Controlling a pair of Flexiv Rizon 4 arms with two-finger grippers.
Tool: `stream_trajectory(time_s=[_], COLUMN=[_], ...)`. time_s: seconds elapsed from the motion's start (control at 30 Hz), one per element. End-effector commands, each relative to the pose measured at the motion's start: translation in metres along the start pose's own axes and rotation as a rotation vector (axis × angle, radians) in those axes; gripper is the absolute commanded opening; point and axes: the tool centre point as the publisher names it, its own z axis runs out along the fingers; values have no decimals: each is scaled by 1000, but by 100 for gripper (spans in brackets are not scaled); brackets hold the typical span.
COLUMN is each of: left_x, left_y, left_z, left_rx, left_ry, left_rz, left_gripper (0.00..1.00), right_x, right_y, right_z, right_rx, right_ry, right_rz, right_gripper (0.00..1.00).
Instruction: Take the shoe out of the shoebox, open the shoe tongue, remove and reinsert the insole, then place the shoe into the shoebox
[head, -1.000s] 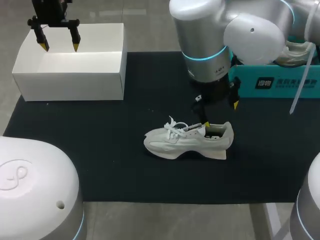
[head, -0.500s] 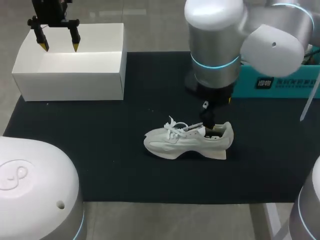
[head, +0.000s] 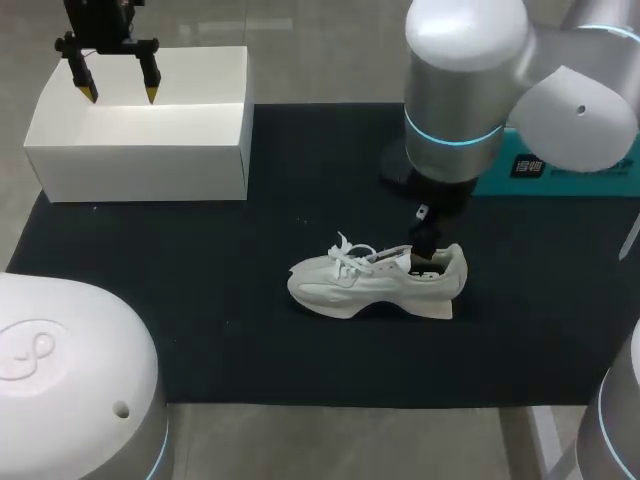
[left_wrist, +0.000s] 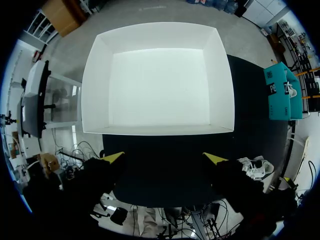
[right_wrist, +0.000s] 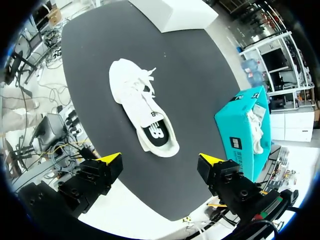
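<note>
The shoe (head: 375, 283) lies on its side-on sole in the middle of the black mat (head: 250, 340), toe towards the white shoebox (head: 140, 160), and it has not budged in the last second. What has changed is the right arm (head: 465, 80): its big wrist has swung across above the shoe's heel, so from the head view the fingers that were in plain sight at the collar a moment ago are now mostly tucked under it. The right gripper (right_wrist: 160, 160) hangs over the heel end with its fingers spread wide and nothing between them; the shoe lies out ahead of them, and whether a fingertip touches the collar I cannot tell. The dark insole (right_wrist: 155, 131) looks seated inside the shoe, so my read is that the arm is pulling away from the opening and the insole work is done. Well away from the shoe, the left gripper (left_wrist: 165, 157) hovers over the shoebox's near wall, fingers apart, holding nothing. A teal box (head: 560, 170) stands beyond the shoe's heel.
</note>
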Motion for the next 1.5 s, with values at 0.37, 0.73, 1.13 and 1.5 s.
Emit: stream_trajectory(time_s=[0.37,0.73,1.13,1.5], left_x=[0,0,0,0], left_y=[0,0,0,0], left_z=[0,0,0,0], left_rx=[0,0,0,0], left_ry=[0,0,0,0], left_rz=[0,0,0,0], left_gripper=[100,100,100,100], right_x=[-26,-30,-30,-25], right_y=[-34,-43,-43,-59], right_z=[9,17,17,44], right_rx=[-379,-376,-376,-369], right_ry=[235,277,277,350], right_rz=[-245,-330,-330,-327], right_gripper=[100,100,100,100])
